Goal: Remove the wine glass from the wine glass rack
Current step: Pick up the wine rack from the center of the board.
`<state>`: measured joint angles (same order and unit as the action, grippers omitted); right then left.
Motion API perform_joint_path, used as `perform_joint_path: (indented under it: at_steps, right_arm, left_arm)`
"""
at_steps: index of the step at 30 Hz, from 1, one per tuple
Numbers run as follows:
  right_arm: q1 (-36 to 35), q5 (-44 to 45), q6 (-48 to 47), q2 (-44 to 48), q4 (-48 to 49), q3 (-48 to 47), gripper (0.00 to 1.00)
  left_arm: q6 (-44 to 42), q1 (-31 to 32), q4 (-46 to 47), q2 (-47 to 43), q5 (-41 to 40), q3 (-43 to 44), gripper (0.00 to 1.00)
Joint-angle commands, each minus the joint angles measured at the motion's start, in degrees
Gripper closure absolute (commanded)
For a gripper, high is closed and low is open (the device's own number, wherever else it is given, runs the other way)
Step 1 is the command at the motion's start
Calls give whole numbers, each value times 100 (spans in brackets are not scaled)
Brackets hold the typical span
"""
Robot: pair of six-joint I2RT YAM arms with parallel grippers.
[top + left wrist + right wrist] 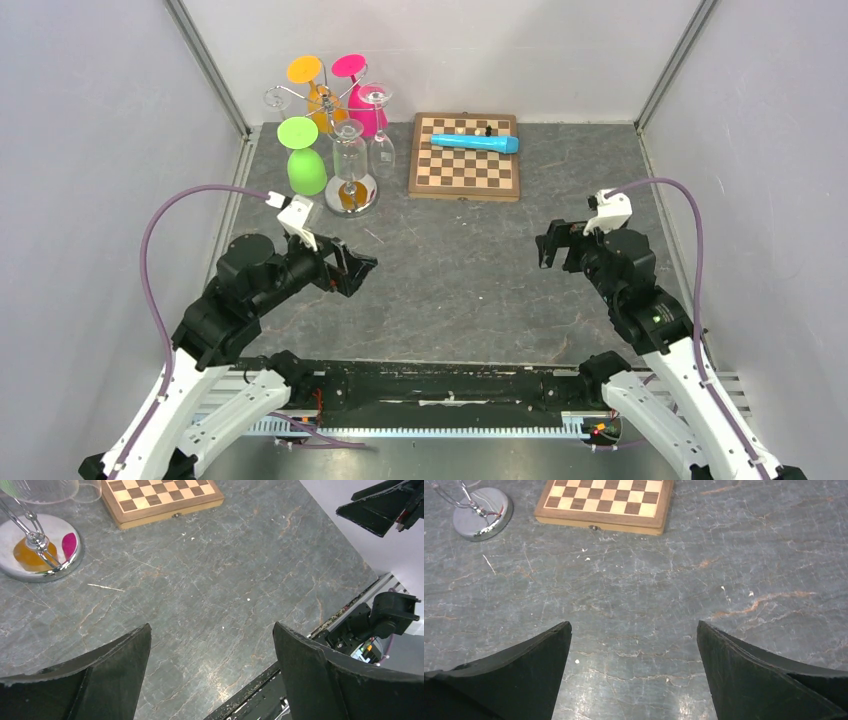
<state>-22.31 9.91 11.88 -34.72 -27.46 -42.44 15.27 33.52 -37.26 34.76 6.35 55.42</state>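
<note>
The chrome wine glass rack [351, 197] stands at the back left of the table. Several wine glasses hang upside down from its wire arms: a green one [304, 158], an orange one [316, 95], a pink one [362, 100] and clear ones [348, 150]. My left gripper [358, 272] hovers open in front of the rack, well short of it. Its wrist view shows empty fingers [120, 670] and the rack's round base [40, 550] at the upper left. My right gripper [545, 250] is open and empty at mid right; the rack base [481, 512] lies far off in its view.
A wooden chessboard [465, 155] lies at the back centre with a blue tube-like object [477, 143] on it. Grey walls enclose the table on the left, right and back. The arms' mounting rail [440, 395] runs along the near edge.
</note>
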Motion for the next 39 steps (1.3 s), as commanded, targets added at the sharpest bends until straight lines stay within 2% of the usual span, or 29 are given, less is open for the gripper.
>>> perform_joint_path:
  at_steps: [1,11,20,39]
  right_arm:
    - [-7,-200,-187,-281,128,-501,2]
    - [-10,-449,-334,-617,234,-800,2]
    - [-10,-761,-367,-670,121,-1040,2]
    - [-10,-1200,-450,-733,-51,-1370,2]
  left_arm:
    - [-200,24,-233,159,-46,472,4]
    - [-42,25,-266,381,-15,929,4]
    - [68,23,-341,595,-405,1541,4]
    - [1209,14,186,2243,-918,3263,4]
